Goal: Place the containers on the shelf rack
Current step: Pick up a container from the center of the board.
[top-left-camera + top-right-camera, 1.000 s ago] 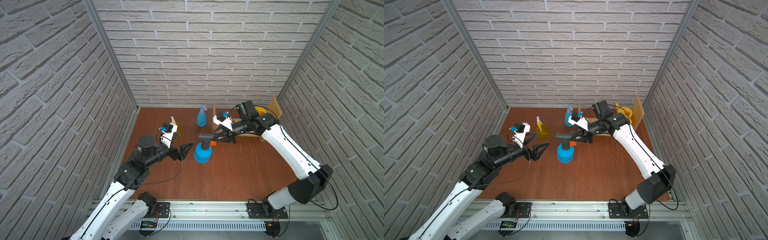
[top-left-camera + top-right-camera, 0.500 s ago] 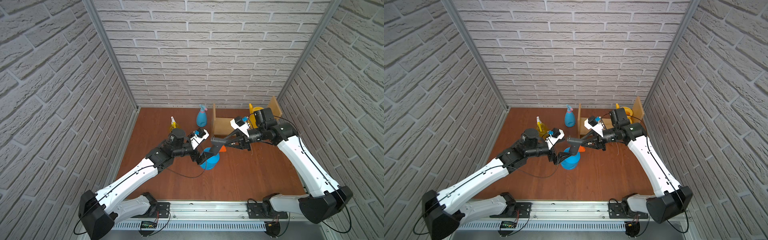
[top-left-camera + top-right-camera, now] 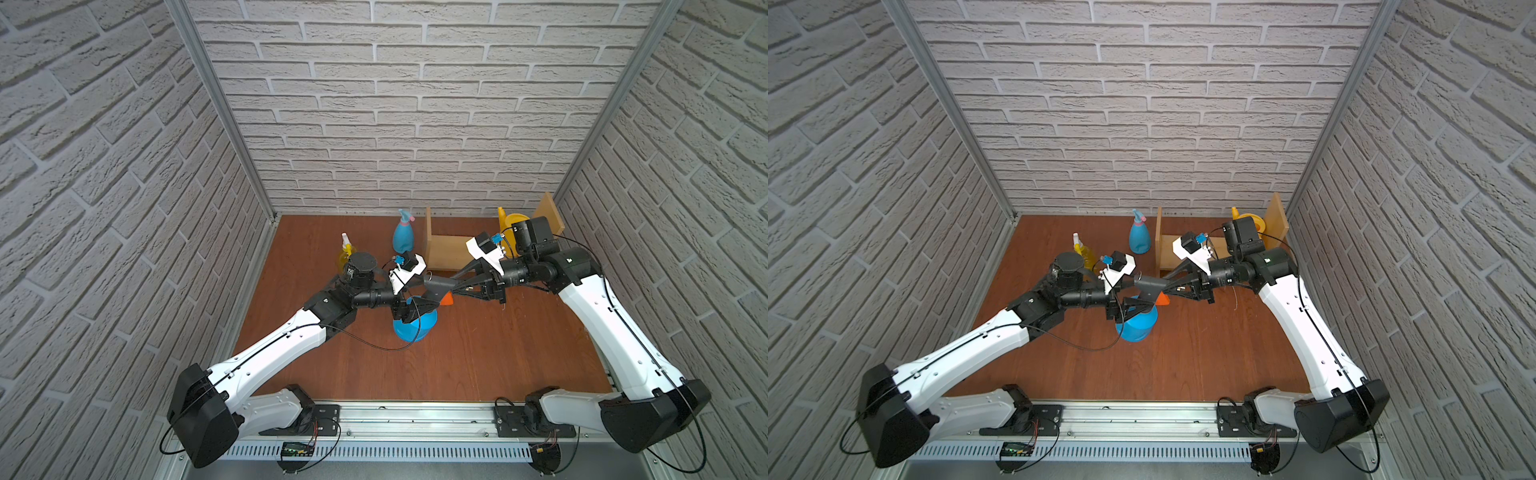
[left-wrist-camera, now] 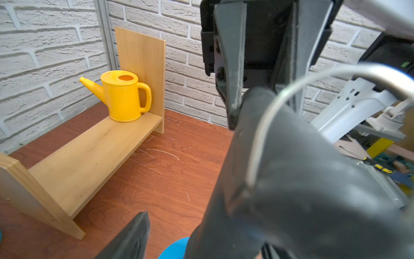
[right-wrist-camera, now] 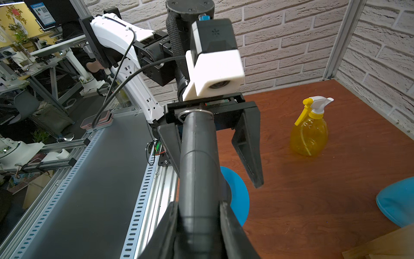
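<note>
My right jaws clench the black pump handle (image 5: 197, 157) of the blue pressure sprayer (image 3: 415, 328), at mid counter (image 3: 519, 357) short of the shelf rack (image 3: 446, 251); left jaws gape astride its other end, probably to steady it.

Left tool (image 3: 410, 309) reached blue sprayer (image 3: 415, 330), jaws narrowing around pump handle.

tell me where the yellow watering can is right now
In the left wrist view the yellow watering can stands upright on the shelf rack, beside an end upright; in both top views that is the rack's right end.
</note>
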Robot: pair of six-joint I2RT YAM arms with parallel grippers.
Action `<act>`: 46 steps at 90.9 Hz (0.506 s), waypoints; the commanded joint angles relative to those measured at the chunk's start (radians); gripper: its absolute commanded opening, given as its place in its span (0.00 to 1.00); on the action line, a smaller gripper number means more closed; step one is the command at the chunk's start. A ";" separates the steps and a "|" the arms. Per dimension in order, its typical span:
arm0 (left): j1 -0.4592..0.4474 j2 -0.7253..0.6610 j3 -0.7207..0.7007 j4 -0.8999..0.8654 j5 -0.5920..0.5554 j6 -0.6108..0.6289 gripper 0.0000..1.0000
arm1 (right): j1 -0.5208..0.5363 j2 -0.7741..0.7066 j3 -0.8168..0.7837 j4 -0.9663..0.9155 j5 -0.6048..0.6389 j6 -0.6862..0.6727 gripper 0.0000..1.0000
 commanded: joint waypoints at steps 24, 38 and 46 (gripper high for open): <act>-0.005 0.010 0.050 0.043 0.083 -0.052 0.39 | -0.025 0.002 0.048 0.002 -0.088 -0.019 0.04; -0.005 0.014 0.060 0.036 0.073 -0.044 0.16 | -0.026 -0.002 0.057 0.008 -0.074 -0.009 0.05; -0.006 0.011 0.063 0.024 0.050 -0.023 0.08 | -0.026 -0.013 0.054 0.019 -0.059 0.003 0.08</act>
